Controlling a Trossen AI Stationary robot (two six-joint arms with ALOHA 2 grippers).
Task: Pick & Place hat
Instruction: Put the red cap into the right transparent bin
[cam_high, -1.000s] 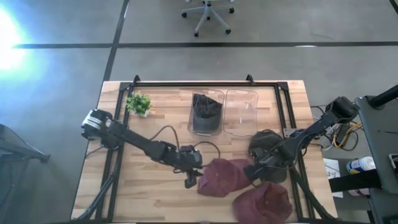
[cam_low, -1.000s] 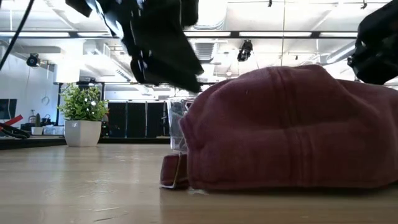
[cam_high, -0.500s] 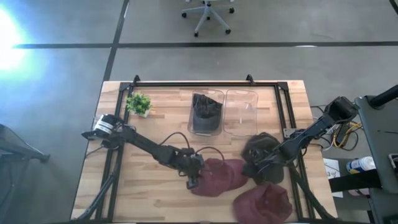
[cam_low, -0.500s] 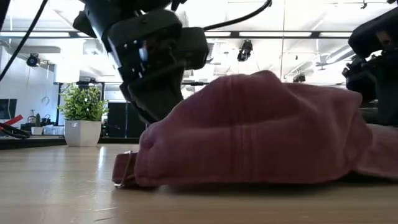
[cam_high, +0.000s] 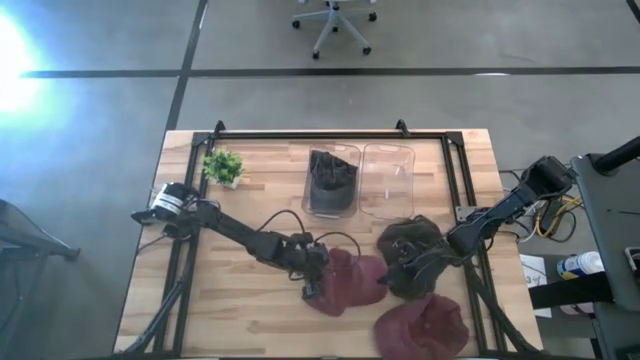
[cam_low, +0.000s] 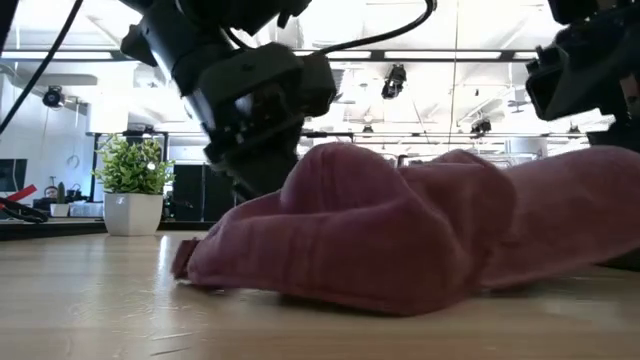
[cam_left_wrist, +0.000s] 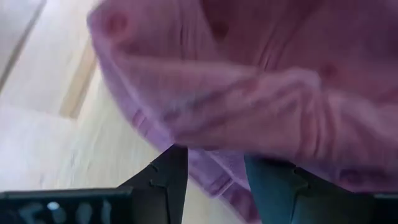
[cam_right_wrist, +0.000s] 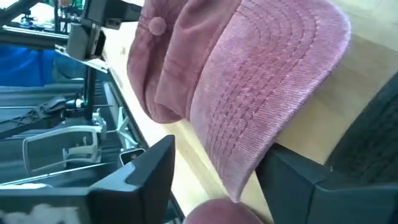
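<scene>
A maroon hat (cam_high: 345, 285) lies crumpled on the wooden table, between my two grippers. At its left edge my left gripper (cam_high: 313, 288) stands open and slants down, with the hat's rim (cam_left_wrist: 208, 177) between its fingers. My right gripper (cam_high: 398, 268) is open at the hat's right side, with the stitched brim (cam_right_wrist: 249, 106) between its fingers. A dark olive hat (cam_high: 412, 240) lies under my right arm. A second maroon hat (cam_high: 422, 325) rests near the table's front edge. My left gripper straddles the hat's rim (cam_left_wrist: 205, 180) with open fingers, slanting down from the table's left. The cloth lies over one finger (cam_left_wrist: 273, 186) and is bunched up in front of them. The hat stays on the table. My right gripper comes from the table's right, slanting down. The brim's edge (cam_right_wrist: 264, 152) lies against one finger (cam_right_wrist: 298, 180), and the other finger (cam_right_wrist: 146, 174) stands apart from it. The brim's tip reaches down between them.
Two clear bins stand at the back middle: the left bin (cam_high: 332, 180) holds a dark hat and the right bin (cam_high: 388, 178) shows nothing inside. A small potted plant (cam_high: 223, 165) stands at the back left. A black frame (cam_high: 300, 135) runs along the table's far edge.
My left gripper has come down against the maroon hat's left edge. My right gripper has turned and gone toward the table's left, the olive hat shifting with it. The maroon hat has been squeezed from a full dome into a low, crumpled heap.
</scene>
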